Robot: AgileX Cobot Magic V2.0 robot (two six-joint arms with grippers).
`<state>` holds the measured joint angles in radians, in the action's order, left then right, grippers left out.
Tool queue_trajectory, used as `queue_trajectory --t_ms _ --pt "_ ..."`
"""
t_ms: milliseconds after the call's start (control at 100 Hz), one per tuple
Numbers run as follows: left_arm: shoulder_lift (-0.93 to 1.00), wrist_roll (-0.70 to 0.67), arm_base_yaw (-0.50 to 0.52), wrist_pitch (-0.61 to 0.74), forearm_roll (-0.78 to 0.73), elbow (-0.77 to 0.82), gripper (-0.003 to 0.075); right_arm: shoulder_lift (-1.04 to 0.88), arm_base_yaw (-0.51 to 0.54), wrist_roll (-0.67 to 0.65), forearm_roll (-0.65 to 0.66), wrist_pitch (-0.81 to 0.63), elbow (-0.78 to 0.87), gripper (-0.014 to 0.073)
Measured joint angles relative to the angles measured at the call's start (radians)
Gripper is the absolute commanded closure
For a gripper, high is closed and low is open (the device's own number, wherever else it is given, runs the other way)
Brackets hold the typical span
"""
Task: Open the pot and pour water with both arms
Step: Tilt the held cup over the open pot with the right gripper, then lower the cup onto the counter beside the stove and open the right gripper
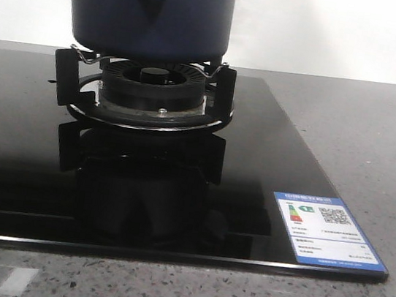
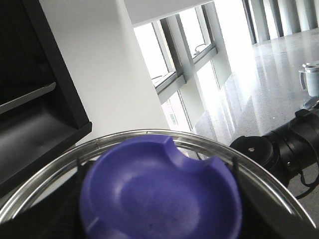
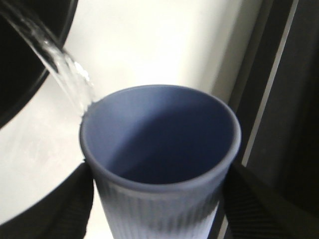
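A large dark navy-blue pot (image 1: 150,9) sits on the black metal supports of a gas burner (image 1: 149,88), its rounded handle stub with a small hole facing the camera. The burner is set into a glossy black glass cooktop (image 1: 255,164) that lies on a speckled grey surface (image 1: 376,144). A blue and white energy label (image 1: 328,232) is stuck near the cooktop's front right corner.

In the left wrist view, a glass lid (image 2: 199,149) with a metal rim and a blue-purple knob (image 2: 159,194) fills the lower frame. The left gripper's fingers are visible on either side of the knob, closed on it and holding the lid.

In the right wrist view, the right gripper (image 3: 159,199) is closed against a pale blue ribbed cup (image 3: 159,149), one dark finger (image 3: 75,204) pressed on each side. The cup is tipped to pour. A thin stream of water (image 3: 65,69) pours over the cup's rim into the dark pot.
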<state>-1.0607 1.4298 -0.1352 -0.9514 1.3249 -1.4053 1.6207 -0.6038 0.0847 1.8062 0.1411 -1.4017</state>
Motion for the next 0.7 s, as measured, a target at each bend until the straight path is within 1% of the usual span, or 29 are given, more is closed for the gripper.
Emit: queue_trajectory --t_ms 240,470,510,560,640,700 --pt "0.000 0.000 0.000 0.000 0.000 0.000 0.0427 0.000 0.000 0.070 0.004 0.009 -0.007 0.0356" --pt "0.000 0.000 0.000 0.000 -0.002 0.000 0.0427 0.000 0.000 0.071 -0.002 0.009 -0.015 0.0356" --pt "0.000 0.000 0.000 0.000 -0.003 0.000 0.0427 0.000 0.000 0.040 -0.032 0.005 -0.015 0.0356" --pt "0.000 0.000 0.000 0.000 -0.004 0.000 0.0427 0.000 0.000 -0.028 -0.094 0.003 -0.015 0.0356" --pt "0.000 0.000 0.000 0.000 -0.006 0.000 0.0427 0.000 -0.002 -0.213 -0.238 0.006 -0.015 0.0356" --pt "0.000 0.000 0.000 0.000 -0.006 0.000 0.0427 0.000 -0.015 -0.325 -0.358 0.048 -0.015 0.0356"
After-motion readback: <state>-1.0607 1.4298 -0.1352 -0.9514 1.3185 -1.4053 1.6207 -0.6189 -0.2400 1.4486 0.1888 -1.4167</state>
